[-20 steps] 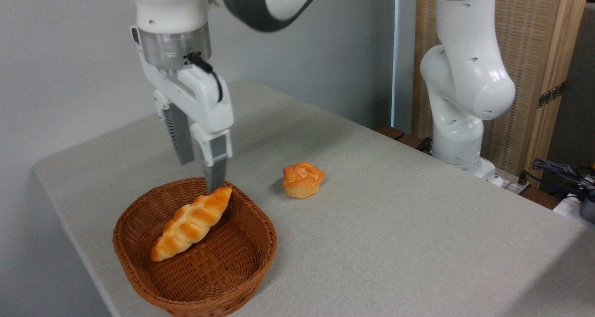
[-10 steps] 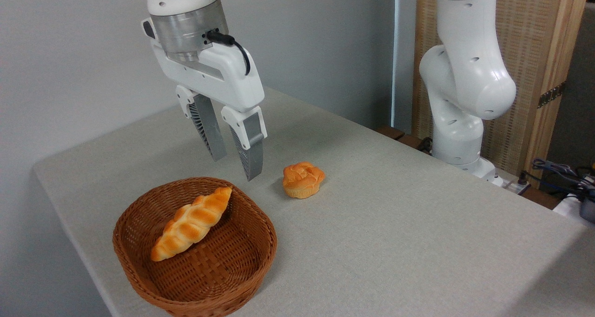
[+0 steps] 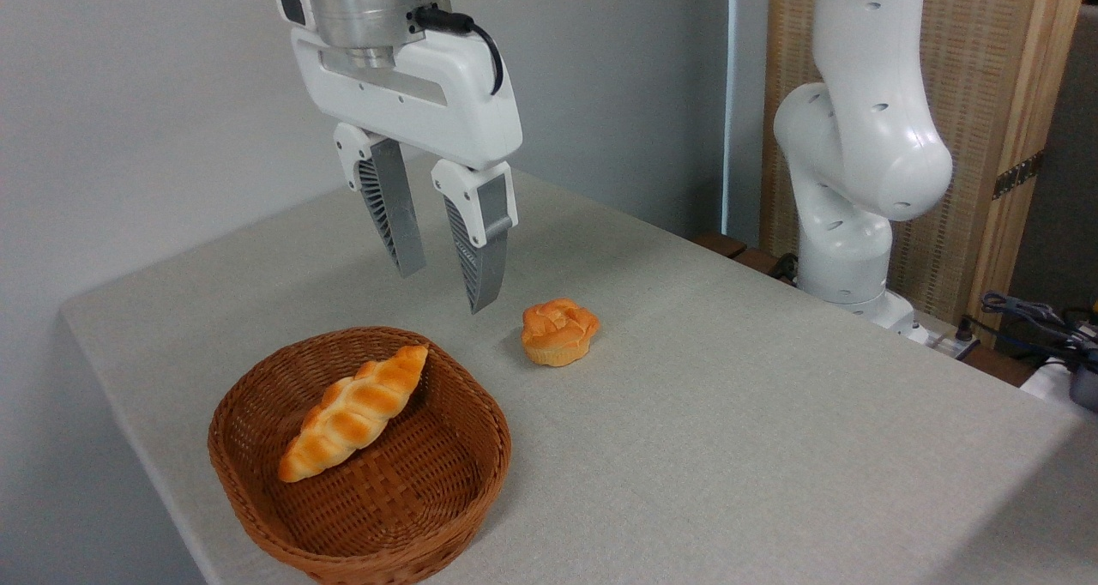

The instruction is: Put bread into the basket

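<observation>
Spread apart and empty, the pincer (image 3: 446, 286) is held in the air above the tabletop (image 3: 729, 431), over the strip between the basket's far rim and the bun, touching nothing. One view is given.

One bread (image 3: 353, 413) is counted, one basket (image 3: 257, 491), one bun (image 3: 559, 332) and one pincer with two grey fingers (image 3: 483, 250). The bread is seen lying slantwise inside the basket, one pointed end raised against the far wall, the other low near the left wall.

The basket is set at the near left corner of the tabletop, its left side close to that edge and its near rim just above the picture's lower border. The bun stands apart from it, toward the middle. The right half of the tabletop is left open up to the arm's base (image 3: 845, 259) at the far right edge.

Compared with half a second before, the pincer has been raised and shifted rightward, away from the basket; bread, basket and bun are unmoved.
</observation>
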Tool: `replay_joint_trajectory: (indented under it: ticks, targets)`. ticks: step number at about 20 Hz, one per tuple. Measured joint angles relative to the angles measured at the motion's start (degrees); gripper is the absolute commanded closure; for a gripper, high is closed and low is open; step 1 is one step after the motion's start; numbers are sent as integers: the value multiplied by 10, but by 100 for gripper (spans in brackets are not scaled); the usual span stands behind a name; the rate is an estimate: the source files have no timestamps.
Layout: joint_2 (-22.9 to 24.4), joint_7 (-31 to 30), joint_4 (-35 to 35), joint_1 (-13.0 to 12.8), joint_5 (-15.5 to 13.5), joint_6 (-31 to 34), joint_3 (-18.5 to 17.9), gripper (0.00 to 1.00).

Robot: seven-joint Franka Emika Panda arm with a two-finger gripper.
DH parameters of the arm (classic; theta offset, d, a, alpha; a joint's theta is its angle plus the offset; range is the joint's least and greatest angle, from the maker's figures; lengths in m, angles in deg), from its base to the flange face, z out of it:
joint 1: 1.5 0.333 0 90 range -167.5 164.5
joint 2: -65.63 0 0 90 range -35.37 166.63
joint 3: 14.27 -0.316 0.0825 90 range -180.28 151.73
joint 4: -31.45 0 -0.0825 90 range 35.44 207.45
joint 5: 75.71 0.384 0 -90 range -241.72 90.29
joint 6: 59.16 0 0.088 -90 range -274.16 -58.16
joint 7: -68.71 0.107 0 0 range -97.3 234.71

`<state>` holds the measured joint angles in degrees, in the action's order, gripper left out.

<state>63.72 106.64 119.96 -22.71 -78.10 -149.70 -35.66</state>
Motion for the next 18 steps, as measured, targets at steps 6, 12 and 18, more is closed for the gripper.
replay_joint_trajectory:
  ticks: [6,12,18]
  targets:
    - [-2,0,0,-2,0,0,1,0]
    - [-3,-1,1,-3,0,0,17,0]
    - [-3,-1,1,93,0,0,116,0]
